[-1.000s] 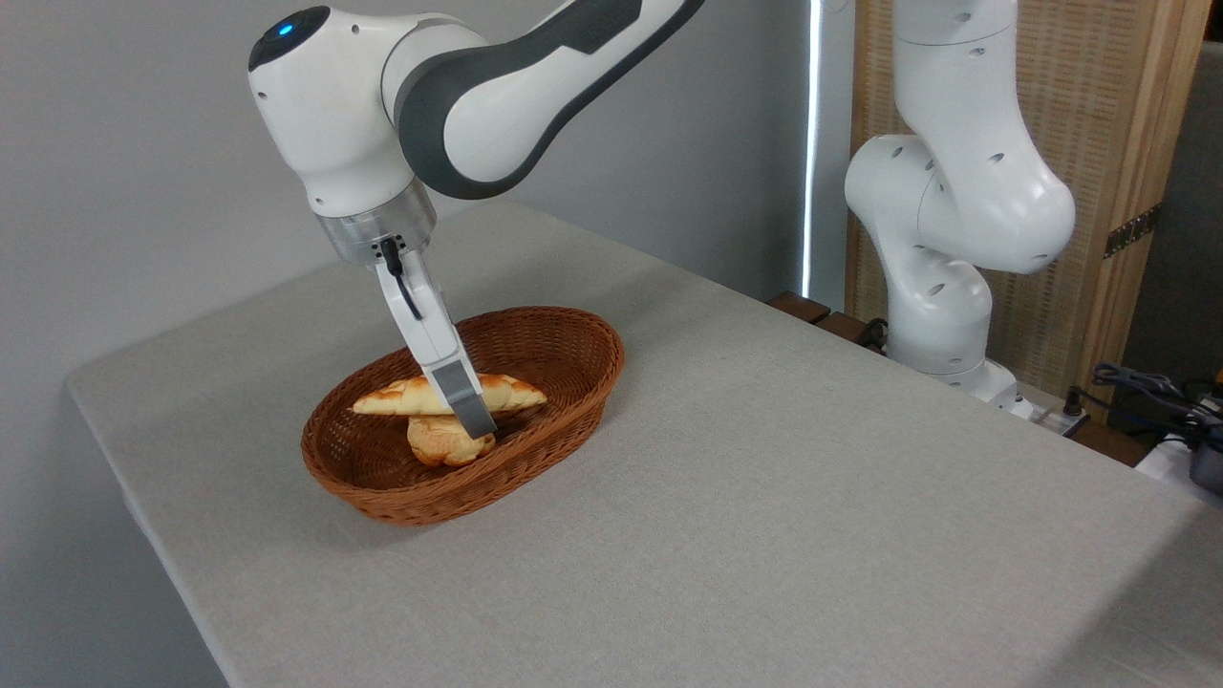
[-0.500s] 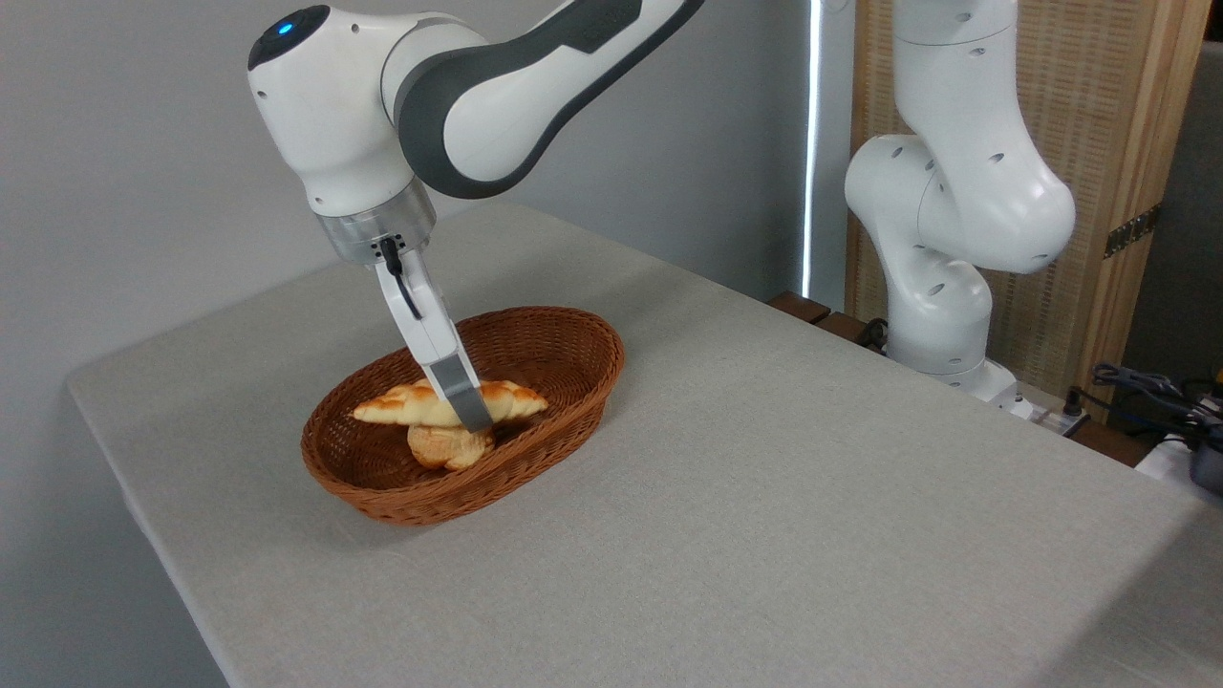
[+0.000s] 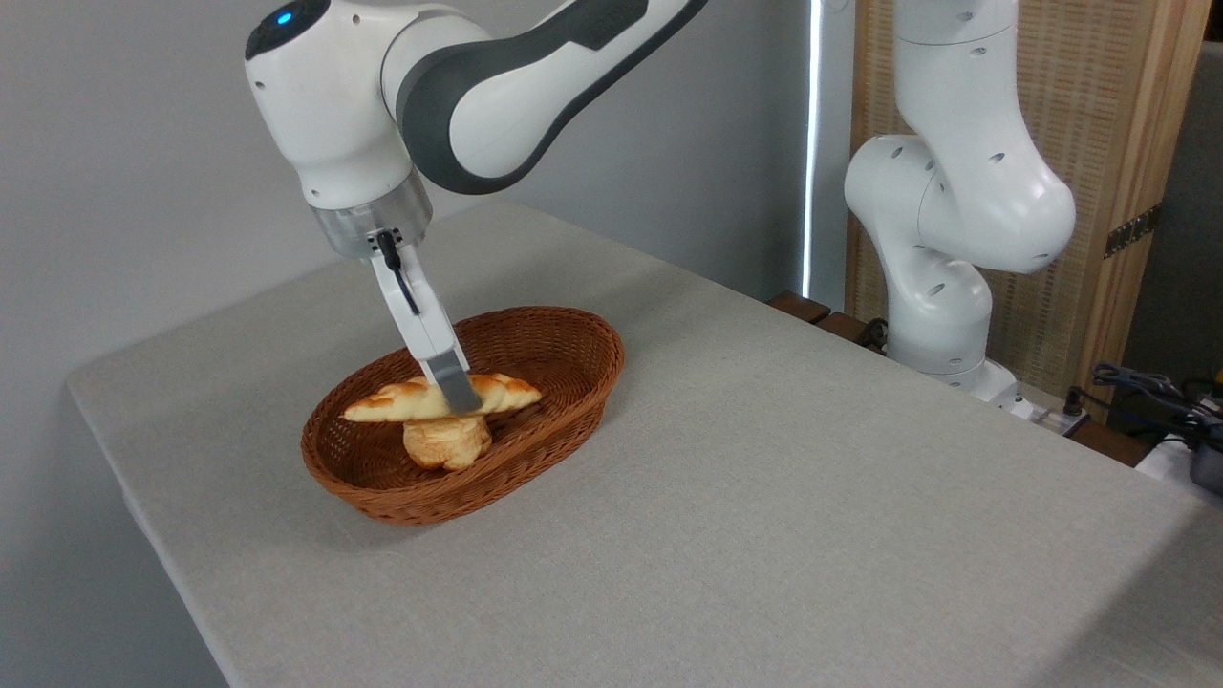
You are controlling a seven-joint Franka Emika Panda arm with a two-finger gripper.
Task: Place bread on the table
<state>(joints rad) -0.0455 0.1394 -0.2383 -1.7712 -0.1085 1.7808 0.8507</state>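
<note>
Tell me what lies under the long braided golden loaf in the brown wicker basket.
A small round pale bun sits under the long braided golden loaf, inside the brown wicker basket. The loaf covers the bun's top, so contact cannot be confirmed.

- I see my arm entering from the top centre of the frame and bending down toward the upper left, blue light on at the joint.
- My wrist points downward, tilted slightly right.
- My gripper sits left of centre; only one finger shows clearly, so I cannot make out the jaw gap.
- The base column stands upright at the right.
</note>
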